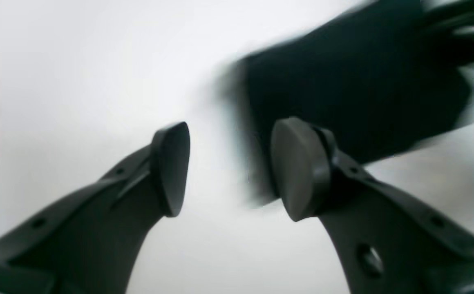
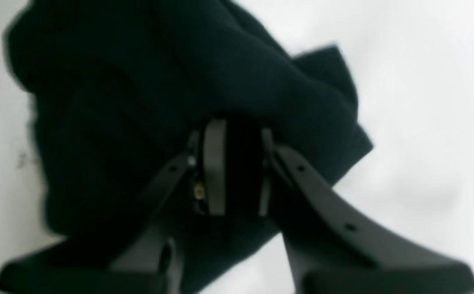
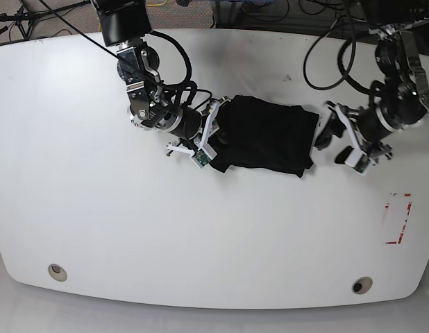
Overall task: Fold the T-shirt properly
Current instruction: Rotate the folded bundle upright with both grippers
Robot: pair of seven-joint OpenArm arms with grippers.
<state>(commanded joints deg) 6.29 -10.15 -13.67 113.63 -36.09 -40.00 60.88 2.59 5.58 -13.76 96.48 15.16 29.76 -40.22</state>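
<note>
The black T-shirt (image 3: 266, 135) lies folded into a compact rectangle in the middle of the white table (image 3: 96, 229). My right gripper (image 3: 216, 135) is at the shirt's left edge, shut on a thick bunch of the cloth. In the right wrist view that cloth (image 2: 147, 81) fills the frame behind the gripper (image 2: 239, 167), and a fold sits pinched between the pads. My left gripper (image 3: 327, 133) stands open just off the shirt's right edge. In the left wrist view its fingers (image 1: 171, 167) hold nothing, and the blurred shirt (image 1: 343, 94) lies beyond them.
Black cables (image 3: 325, 48) loop over the table's far edge behind both arms. A red-outlined mark (image 3: 397, 218) lies on the table at the right. Two round holes (image 3: 56, 270) sit near the front edge.
</note>
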